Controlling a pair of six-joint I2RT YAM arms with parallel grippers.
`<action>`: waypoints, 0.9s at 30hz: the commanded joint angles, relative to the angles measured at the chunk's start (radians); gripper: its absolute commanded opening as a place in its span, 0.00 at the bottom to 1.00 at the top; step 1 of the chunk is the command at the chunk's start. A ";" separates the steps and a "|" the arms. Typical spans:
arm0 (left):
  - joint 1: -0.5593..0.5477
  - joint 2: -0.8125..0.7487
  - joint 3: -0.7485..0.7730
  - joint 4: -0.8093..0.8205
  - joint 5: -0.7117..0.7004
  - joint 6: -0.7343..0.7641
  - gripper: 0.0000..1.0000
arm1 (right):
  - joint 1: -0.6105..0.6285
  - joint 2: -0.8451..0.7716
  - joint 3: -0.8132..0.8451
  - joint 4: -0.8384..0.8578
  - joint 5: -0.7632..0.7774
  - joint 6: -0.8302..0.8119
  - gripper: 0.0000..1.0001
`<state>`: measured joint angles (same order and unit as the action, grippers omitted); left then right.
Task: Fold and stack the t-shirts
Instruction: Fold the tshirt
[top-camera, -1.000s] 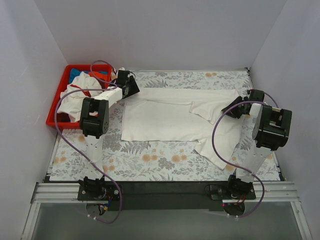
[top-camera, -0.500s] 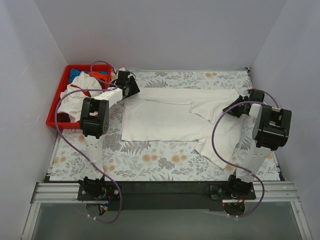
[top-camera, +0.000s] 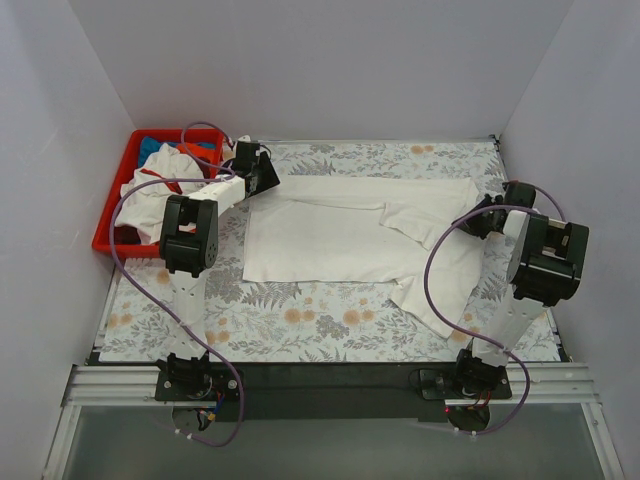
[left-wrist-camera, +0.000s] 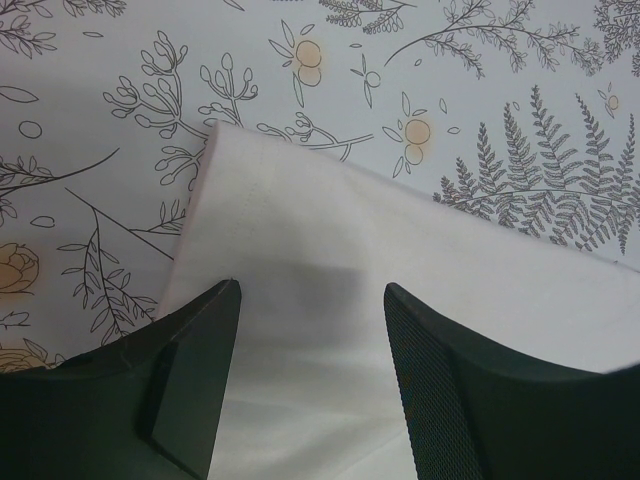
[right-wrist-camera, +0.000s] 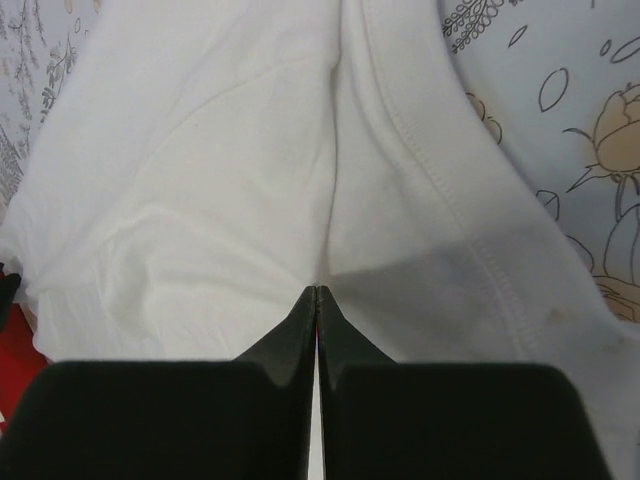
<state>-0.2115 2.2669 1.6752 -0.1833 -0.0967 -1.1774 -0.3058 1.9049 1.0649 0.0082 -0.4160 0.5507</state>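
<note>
Only wrist views show jaws | left pincer (left-wrist-camera: 312, 290) wide over white t-shirt (left-wrist-camera: 300, 210) corner | right pincer (right-wrist-camera: 317, 292) closed at crease

Left arm (top-camera: 190, 235) extended forward; left gripper (left-wrist-camera: 310, 290) pointing down, jaws spread apart. Right arm (top-camera: 545, 255) bent; right gripper (right-wrist-camera: 317, 292) jaws pressed fully together

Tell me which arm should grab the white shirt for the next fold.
Right. The left gripper is open, straddling a corner of the white t-shirt, but staying still. The right gripper is shut over the cloth and probably must open first.
</note>
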 joint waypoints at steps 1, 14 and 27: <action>0.000 -0.010 -0.025 -0.030 -0.017 0.016 0.58 | -0.010 -0.056 0.004 -0.007 0.019 -0.043 0.01; 0.000 -0.013 -0.019 -0.031 -0.014 0.024 0.59 | 0.005 -0.076 0.058 -0.160 0.086 -0.127 0.23; 0.000 -0.017 -0.019 -0.031 -0.006 0.022 0.60 | 0.122 -0.147 -0.108 -0.083 0.019 -0.034 0.26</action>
<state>-0.2119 2.2669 1.6749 -0.1825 -0.0944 -1.1683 -0.1921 1.7729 0.9897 -0.1036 -0.3725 0.4850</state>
